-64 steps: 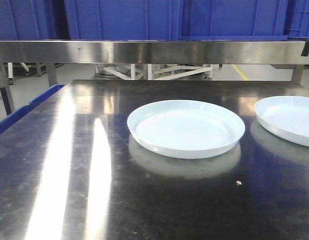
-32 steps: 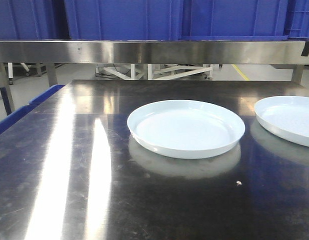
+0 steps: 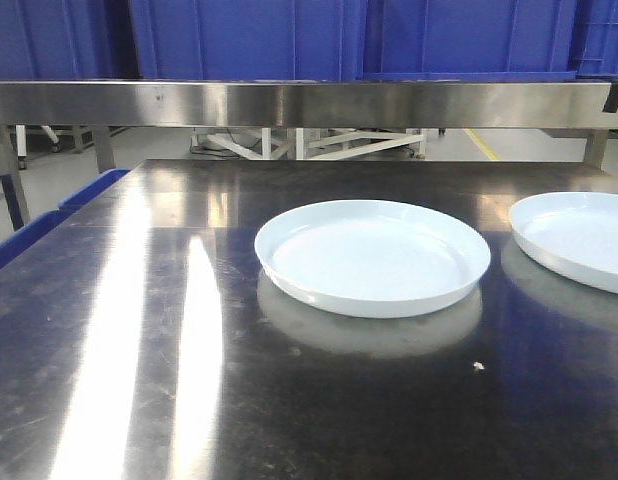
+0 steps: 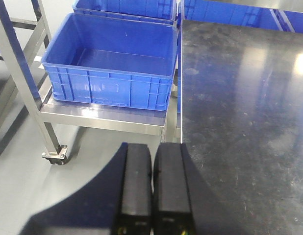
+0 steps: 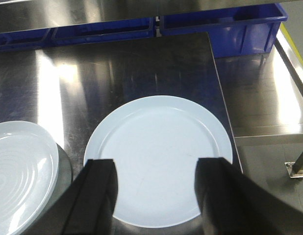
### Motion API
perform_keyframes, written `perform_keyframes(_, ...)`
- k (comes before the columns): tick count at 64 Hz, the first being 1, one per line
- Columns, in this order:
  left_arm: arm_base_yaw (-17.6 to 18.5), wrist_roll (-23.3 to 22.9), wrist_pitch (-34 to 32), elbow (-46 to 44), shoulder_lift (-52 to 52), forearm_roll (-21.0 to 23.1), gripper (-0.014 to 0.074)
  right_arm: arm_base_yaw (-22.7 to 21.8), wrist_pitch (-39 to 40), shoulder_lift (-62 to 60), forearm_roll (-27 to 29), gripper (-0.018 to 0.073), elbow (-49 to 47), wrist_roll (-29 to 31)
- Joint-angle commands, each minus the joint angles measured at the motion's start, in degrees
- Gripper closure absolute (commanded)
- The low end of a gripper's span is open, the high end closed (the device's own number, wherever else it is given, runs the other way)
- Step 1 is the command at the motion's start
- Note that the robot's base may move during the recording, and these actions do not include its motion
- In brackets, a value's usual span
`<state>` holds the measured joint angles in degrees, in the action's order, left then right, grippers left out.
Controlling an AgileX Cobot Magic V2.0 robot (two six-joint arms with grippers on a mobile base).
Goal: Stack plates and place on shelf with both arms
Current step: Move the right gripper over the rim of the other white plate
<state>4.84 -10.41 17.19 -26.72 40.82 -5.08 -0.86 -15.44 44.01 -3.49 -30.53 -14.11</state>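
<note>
Steel tabletop (image 3: 139, 330), two plates (image 3: 371, 256) (image 3: 579, 240) seemingly apart

The right plate (image 3: 579, 240) runs off the right edge of the front view; the blue crates (image 3: 249, 35) are cut by its top edge; a pale speck (image 3: 477, 366) at lower right is too small to identify; in the right wrist view the right gripper (image 5: 157, 166) is cut by the bottom edge, its fingers (image 5: 100, 196) hiding parts of that plate's near rim; the left plate (image 5: 19, 171) is clipped at lower left; the left gripper (image 4: 152, 149) blurs toward its view's bottom edge.
</note>
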Motion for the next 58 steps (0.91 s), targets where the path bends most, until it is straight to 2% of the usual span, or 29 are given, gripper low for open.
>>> perform_keyframes(1,0.0,-0.4,-4.8,-1.7,-0.2,-0.2,0.0510,-0.4,4.1,0.0,-0.3,0.0085,-2.2,0.4)
perform_keyframes(26,0.0,-0.4,-4.8,-1.7,-0.2,-0.2,0.0510,-0.5,2.9,3.0,-0.6,0.0099,-2.2,0.4)
perform_keyframes(42,0.0,-0.4,-4.8,-1.7,-0.2,-0.2,0.0510,-0.7,6.3,16.1,-8.3,0.0099,-6.0,0.4)
perform_keyframes(58,0.0,-0.4,-4.8,-1.7,-0.2,-0.2,0.0510,-7.4,5.3,29.2,-8.8,0.0099,-16.0,0.4)
